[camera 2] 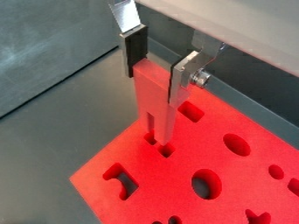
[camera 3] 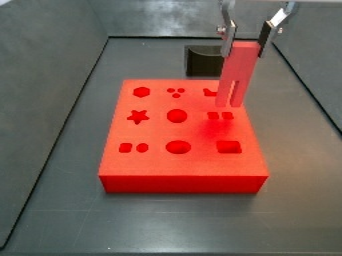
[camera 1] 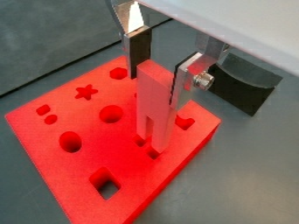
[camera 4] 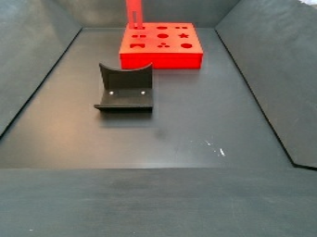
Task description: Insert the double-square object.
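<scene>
1. The pincer [camera 1: 159,68] hangs above the red board [camera 3: 179,175], its two silver fingers [camera 1: 135,45] clamped on the upper part of the double-square object [camera 1: 156,109], so the prongs stay free below.
2. The object is held upright, prongs down; my guess is that this keeps them in line with the board's openings.
3. In both wrist views the prong tips are at or just above the pair of small square holes [camera 3: 221,117] near the board's edge; whether they have entered yet I cannot tell.
4. In a side view the double-square object [camera 3: 238,72] shows clearly above the board's surface, so seating does not look finished.
5. The board lies flat on the dark table [camera 4: 186,120], with the fixture [camera 4: 124,89] well apart from it, unused.
6. The next move likely calls for a straight descent; any tilt could jam a prong on a hole's rim.
</scene>
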Robot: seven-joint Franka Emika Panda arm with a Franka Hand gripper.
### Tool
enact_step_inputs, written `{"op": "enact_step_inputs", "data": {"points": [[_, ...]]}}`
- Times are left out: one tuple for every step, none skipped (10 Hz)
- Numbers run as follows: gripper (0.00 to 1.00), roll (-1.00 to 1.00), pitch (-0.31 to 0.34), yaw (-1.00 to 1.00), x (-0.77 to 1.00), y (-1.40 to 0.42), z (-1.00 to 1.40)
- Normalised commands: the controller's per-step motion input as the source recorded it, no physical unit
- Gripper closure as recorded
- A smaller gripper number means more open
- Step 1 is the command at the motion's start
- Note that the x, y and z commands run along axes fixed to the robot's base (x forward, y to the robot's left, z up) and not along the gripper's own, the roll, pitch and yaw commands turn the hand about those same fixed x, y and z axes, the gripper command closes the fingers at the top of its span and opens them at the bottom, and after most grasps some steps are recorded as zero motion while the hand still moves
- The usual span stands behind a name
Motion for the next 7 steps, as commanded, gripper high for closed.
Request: {"op": "enact_step_inputs", "data": {"points": [[1.0, 0.02, 0.0, 0.01, -0.08, 0.0, -0.12], [1.0, 0.0, 0.0, 0.06, 0.0, -0.02, -0.08], [1.0, 0.01, -0.007, 0.06, 0.03, -0.01, -0.1], [1.0, 0.02, 0.0, 0.06, 0.01, 0.0, -0.13], [1.0, 0.03, -0.003, 0.08, 0.03, -0.03, -0.15], [1.0, 0.02, -0.001, 0.07, 0.08, -0.03, -0.14], [1.0, 0.03, -0.003, 0.07, 0.04, -0.03, -0.19]]}}
